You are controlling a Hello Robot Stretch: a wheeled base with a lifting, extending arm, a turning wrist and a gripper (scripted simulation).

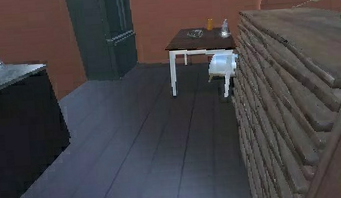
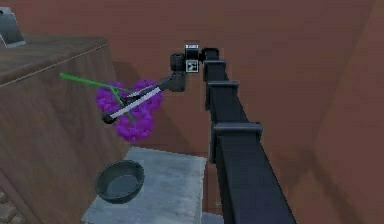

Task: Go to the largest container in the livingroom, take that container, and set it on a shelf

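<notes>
Arm side view: we cannot tell the jaws' state as the gripper shows against a purple clump; the dark bowl, near the edge of the grey table, could be knocked off by a clumsy reach.

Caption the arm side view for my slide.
Arm out, gripper at a purple plant; dark bowl on a grey stand below.

The forward view looks ahead and slightly down over the floor to a far table, with a dresser close along its right. The arm side view looks out along the arm at a near wall. The same dresser stands at its left.
</notes>
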